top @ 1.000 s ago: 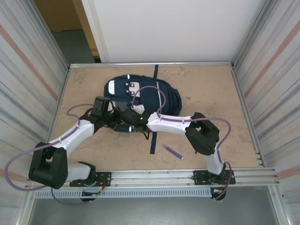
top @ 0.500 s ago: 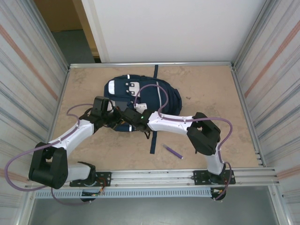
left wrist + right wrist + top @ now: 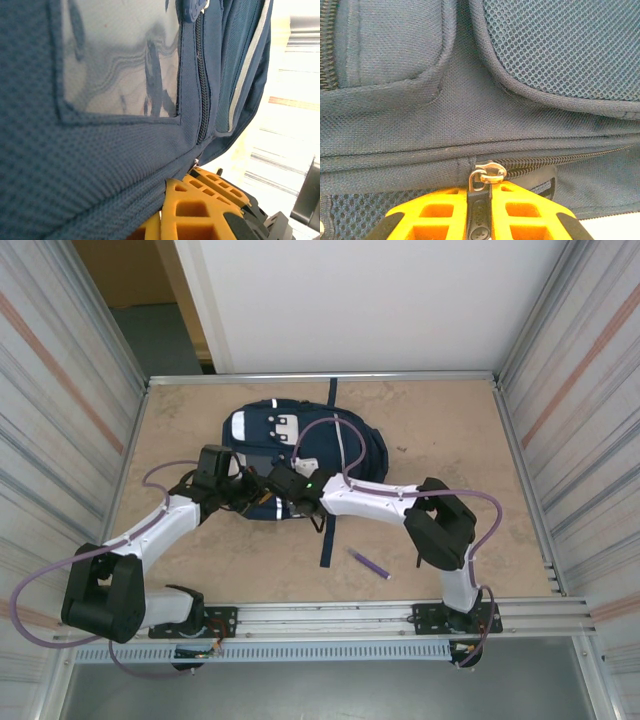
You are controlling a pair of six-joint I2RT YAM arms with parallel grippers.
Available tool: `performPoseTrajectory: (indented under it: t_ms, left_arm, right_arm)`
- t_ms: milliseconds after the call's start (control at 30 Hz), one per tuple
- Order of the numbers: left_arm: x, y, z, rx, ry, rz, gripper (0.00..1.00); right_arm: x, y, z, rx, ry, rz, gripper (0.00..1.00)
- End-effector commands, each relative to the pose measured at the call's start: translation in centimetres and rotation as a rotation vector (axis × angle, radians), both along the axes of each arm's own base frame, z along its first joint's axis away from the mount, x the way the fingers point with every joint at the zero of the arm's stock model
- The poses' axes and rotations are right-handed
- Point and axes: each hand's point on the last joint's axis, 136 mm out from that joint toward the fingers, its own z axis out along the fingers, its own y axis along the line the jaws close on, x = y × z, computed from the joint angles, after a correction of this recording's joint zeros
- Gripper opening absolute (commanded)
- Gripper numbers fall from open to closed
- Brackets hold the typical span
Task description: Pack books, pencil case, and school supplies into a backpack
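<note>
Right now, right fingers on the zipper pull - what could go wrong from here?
1. The right fingers pinch only the thin tab of the zipper pull; it may slip out when tugged.
2. The backpack is soft and lies loose; if the left fingers, pressed against its fabric, slip, the bag may drag instead of the zipper running.
3. The purple pen lies near the right arm at its elbow; a swing could knock it.

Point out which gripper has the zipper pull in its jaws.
The right gripper: its orange jaws pinch the zipper pull on the backpack. The left gripper grips plain fabric instead.
</note>
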Motion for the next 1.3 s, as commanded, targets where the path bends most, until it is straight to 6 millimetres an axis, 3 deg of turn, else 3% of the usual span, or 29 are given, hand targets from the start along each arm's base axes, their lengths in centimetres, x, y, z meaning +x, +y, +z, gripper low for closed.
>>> performPoseTrajectory:
  t_ms: [0,133,300,400,500,867,1267]
  left_arm:
    - [0.3,-0.6,1.1,-0.033,-0.052,-0.045,0.00]
    - [0.3,-0.3,1.0,-0.037,-0.054,-0.033,0.00]
    - [0.7,0.7,0.3,-0.019,-0.054,-0.012,0.00]
    - [1.0,1.6,-0.3,-0.013,-0.054,0.005,0.00]
    - [1.2,3.1,-1.0,-0.012,-0.029,0.036,0.00]
    - [2.8,7.9,-1.8,0.026,-0.029,0.142,0.00]
    - [5.6,9.6,-3.1,-0.006,0.003,0.180,0.00]
  right_arm:
    - [-0.6,-0.4,0.1,0.203,0.166,-0.060,0.07]
    - [-0.6,-0.9,0.3,0.377,0.281,-0.113,0.06]
    - [-0.7,0.1,0.0,0.781,0.559,-0.202,0.03]
    - [-0.3,-0.2,0.2,0.917,0.625,-0.228,0.01]
    - [0.0,-2.3,-0.8,0.913,0.646,-0.286,0.00]
    - [1.4,-8.6,-0.3,0.935,0.598,-0.385,0.00]
    - [1.3,-10.2,-0.4,0.947,0.623,-0.389,0.00]
